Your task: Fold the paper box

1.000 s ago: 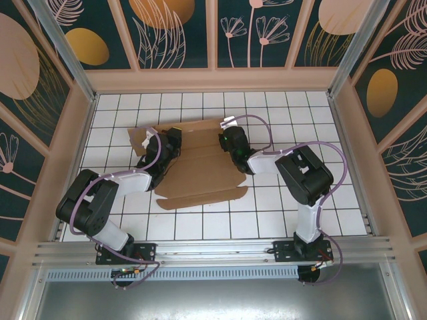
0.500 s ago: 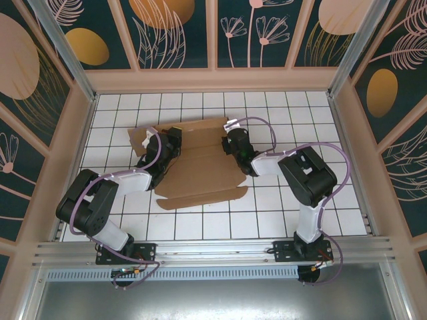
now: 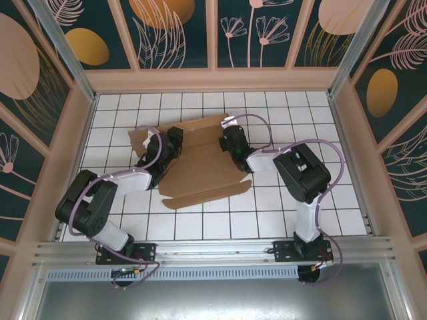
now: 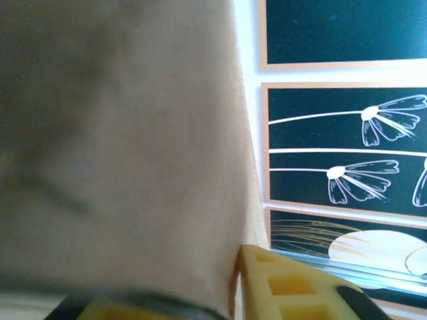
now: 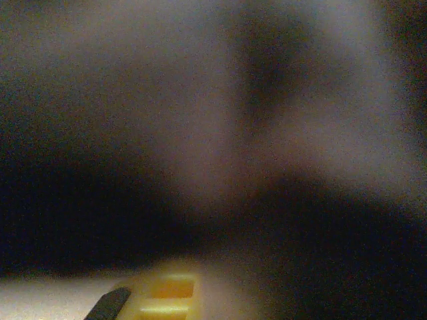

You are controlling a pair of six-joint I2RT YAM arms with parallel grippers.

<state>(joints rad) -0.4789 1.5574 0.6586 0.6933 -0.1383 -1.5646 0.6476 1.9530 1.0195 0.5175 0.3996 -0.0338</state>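
Top view, centre: the flat brown die-cut cardboard paper box (image 3: 200,172) lies between both pincers. At its left edge, the left gripper (image 3: 172,141), jaw state indiscernible. At its upper-right edge, the right gripper (image 3: 230,141), jaws together, hold on the cardboard uncertain.

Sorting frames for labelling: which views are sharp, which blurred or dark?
Top external: sharp, evenly lit, the paper box clear. Left wrist: its cardboard blurred up close, wall panels behind sharp. Right wrist: dark, blurred throughout, yellow finger barely distinct.

paper box (image 3: 200,170), brown die-cut cardboard sheet, unfolded, lying on white tiled table (image 3: 267,213)
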